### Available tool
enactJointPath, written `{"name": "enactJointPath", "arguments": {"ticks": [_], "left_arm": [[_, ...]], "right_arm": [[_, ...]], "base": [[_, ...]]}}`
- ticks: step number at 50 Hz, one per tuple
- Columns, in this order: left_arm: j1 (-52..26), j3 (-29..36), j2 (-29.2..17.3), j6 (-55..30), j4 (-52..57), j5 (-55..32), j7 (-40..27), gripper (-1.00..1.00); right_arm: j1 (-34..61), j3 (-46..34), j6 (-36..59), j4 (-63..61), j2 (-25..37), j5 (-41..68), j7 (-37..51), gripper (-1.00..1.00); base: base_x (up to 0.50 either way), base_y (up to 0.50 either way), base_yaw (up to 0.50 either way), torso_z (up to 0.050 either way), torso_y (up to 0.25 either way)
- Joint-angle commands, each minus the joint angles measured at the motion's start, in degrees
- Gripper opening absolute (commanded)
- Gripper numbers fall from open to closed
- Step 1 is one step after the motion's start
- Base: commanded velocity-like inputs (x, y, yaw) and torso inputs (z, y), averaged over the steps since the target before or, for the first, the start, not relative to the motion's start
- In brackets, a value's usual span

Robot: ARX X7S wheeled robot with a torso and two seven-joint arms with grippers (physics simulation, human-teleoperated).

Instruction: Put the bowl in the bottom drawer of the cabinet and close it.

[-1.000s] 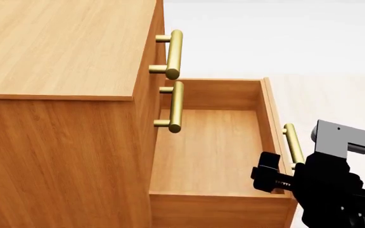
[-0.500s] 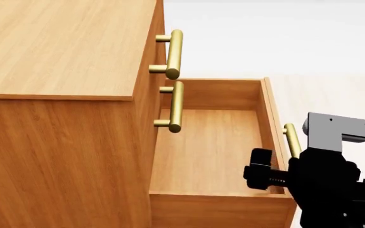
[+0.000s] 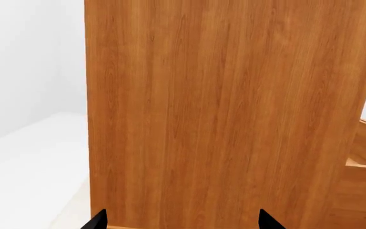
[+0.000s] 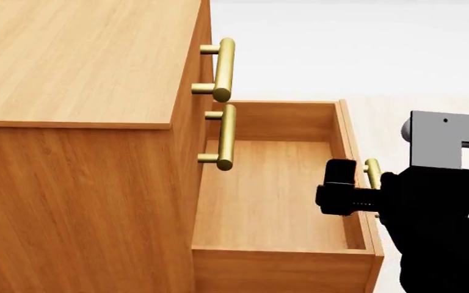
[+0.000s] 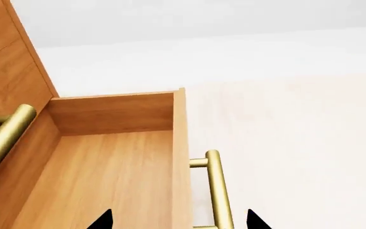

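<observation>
1. Your cabinet fills the whole 9 o'clock half of the head view, with the two upper drawers shut and their brass handles sticking out toward 3 o'clock.
2. The bottom drawer is pulled all the way out and you can see its bare wooden floor. Nothing is sitting in it.
3. The bowl isn't in any of the three views, so I can't tell you where it is.
4. Your right gripper is hanging over the drawer's front wall, around 4 o'clock in the head view, right above the drawer handle.
5. In the right wrist view the two black fingertips sit wide apart, with the handle bar running between them but closer to one tip. They aren't clamped on anything, and I can't tell if either tip touches the bar.
6. Your left gripper doesn't show in the head view. Its wrist camera is staring straight at a flat side panel of the cabinet, very close, with a sliver of the open drawer at the edge.
7. The left tips are spread wide too, holding nothing.
8. The floor around everything is pale and plain.
</observation>
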Motion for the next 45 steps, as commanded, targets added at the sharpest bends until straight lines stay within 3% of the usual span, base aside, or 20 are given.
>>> {"name": "enactJointPath", "arguments": {"ticks": [1, 19, 45], "left_arm": [[0.3, 0.3, -0.5, 0.3, 0.5, 0.0, 0.1, 1.0], [-0.1, 0.8, -0.9, 0.0, 0.3, 0.1, -0.1, 1.0], [-0.2, 1.2, -1.2, 1.1, -0.6, -0.8, 0.2, 1.0]], "right_arm": [[-1.3, 1.6, -1.9, -8.0, 2.5, -2.3, 4.8, 1.0], [-4.9, 9.6, -2.4, -15.6, 6.3, -2.1, 11.9, 1.0], [-10.1, 20.2, -5.4, -14.3, 6.8, -3.6, 19.4, 1.0]], "base": [[0.0, 0.0, 0.0, 0.0, 0.0], [0.0, 0.0, 0.0, 0.0, 0.0], [0.0, 0.0, 0.0, 0.0, 0.0]]}}
